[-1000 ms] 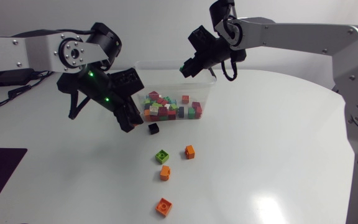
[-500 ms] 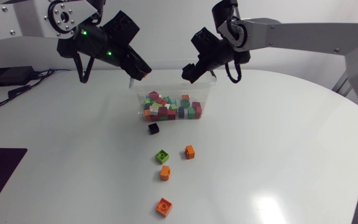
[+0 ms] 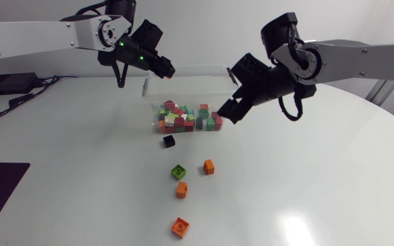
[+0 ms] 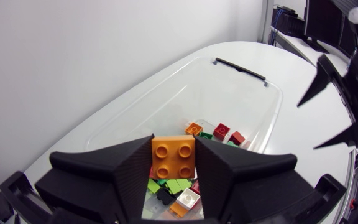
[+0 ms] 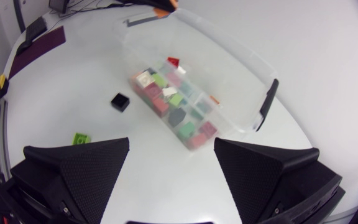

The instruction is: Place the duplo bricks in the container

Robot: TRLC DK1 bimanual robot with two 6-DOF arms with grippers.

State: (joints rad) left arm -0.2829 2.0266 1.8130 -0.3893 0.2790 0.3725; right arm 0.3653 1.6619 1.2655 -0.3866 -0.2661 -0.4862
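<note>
Already in: a pile of bricks (image 3: 187, 117) of mixed colours lies in the clear container (image 3: 187, 68), heaped toward its end nearest the loose pieces; the far part of its floor looks bare in the left wrist view.
In hand: the held brick (image 4: 173, 157), orange with four studs, sits between the two fingers of the left gripper (image 3: 163, 67), both of them pressing its sides; the grip looks firm and square.
Where it hangs: the left gripper hovers above the container's far left corner; in the left wrist view the container's heaped bricks are beneath and around the brick, so a drop from here would likely land inside.
Right gripper: the right gripper (image 5: 172, 144) is spread wide with nothing in it; it hangs just off the container's right end, above the table (image 3: 306, 178).
On the table: the black brick (image 3: 169, 141) lies just in front of the container; the green brick (image 3: 178, 171) and the first orange brick (image 3: 208, 167) lie further out, side by side; the second orange brick (image 3: 182, 190) is near the green one; the third orange brick (image 3: 180, 226) lies farthest off.
Progress: I judge it well past halfway; most pieces are inside, one is about to be let go, five remain to fetch.
Likely next: release the held brick; the free right arm is better placed for the loose ones.
</note>
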